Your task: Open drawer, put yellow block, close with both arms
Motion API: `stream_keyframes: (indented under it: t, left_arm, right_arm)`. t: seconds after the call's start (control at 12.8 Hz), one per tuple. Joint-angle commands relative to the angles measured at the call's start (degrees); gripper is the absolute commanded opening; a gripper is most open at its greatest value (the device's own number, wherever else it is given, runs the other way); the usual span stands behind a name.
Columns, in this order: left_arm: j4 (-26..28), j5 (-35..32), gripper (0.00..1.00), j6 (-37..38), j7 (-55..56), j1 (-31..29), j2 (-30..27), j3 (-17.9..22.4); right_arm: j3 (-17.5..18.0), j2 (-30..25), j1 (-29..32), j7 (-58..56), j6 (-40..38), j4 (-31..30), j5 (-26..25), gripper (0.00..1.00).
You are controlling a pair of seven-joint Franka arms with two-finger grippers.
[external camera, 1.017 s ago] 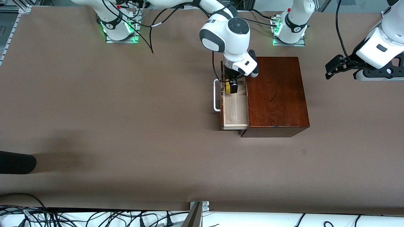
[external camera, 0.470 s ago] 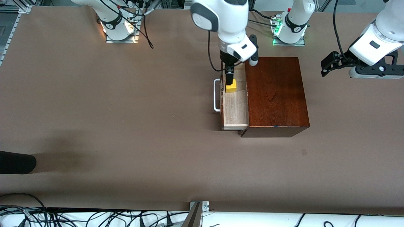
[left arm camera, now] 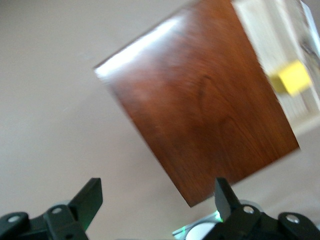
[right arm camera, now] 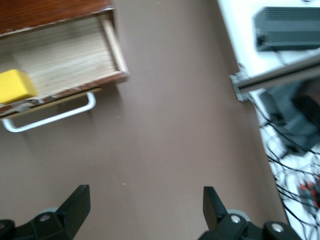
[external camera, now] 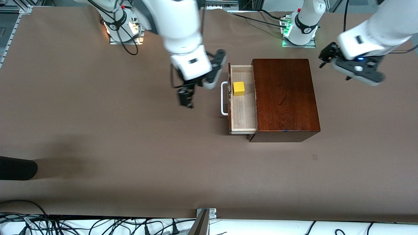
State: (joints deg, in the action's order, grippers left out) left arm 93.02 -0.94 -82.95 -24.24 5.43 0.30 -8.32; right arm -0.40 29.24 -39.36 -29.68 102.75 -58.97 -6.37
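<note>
The drawer [external camera: 242, 111] of the reddish-brown wooden box [external camera: 284, 98] stands pulled out toward the right arm's end, white handle [external camera: 223, 99] outward. The yellow block [external camera: 238, 88] lies in its pale interior and also shows in the right wrist view [right arm camera: 16, 86] and the left wrist view [left arm camera: 294, 77]. My right gripper [external camera: 186, 97] is open and empty over the bare table in front of the drawer. My left gripper [external camera: 326, 55] is open and empty over the table at the box's end toward the left arm.
The arm bases [external camera: 297, 32] stand along the table's edge farthest from the front camera. A dark object [external camera: 16, 168] lies at the table's edge toward the right arm's end. Cables [external camera: 98, 225] and a metal bracket [external camera: 204, 220] lie off the table's near edge.
My right gripper let go of the yellow block in the drawer, rose and swung away over the table in front of the drawer. My left gripper moved closer to the box.
</note>
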Motion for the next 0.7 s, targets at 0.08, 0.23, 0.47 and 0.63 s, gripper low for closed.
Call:
stream_keyframes:
  t: [0.08,0.23,0.47,0.63]
  left_arm:
    - [-2.1,2.9,1.0,1.5,-17.1,7.6,8.5,-0.7]
    - [-2.3,5.3,1.0,1.3,-16.5,16.8,11.3,-1.9]
    - [-13.4,6.2,1.0,1.3,-14.7,23.2,22.7,-2.0]
    - [-16.7,6.7,1.0,-1.3,-15.3,25.1,27.4,-2.9]
  right_arm:
    - [-6.3,-6.9,2.4,1.1,-3.0,-4.1,6.6,1.0]
    - [-10.9,-12.0,4.3,1.7,-3.8,-10.1,13.4,1.0]
    - [-16.4,-15.9,4.5,5.5,-9.3,-12.2,14.4,1.0]
    - [-16.4,-18.4,6.5,9.2,-10.6,-14.3,14.2,1.0]
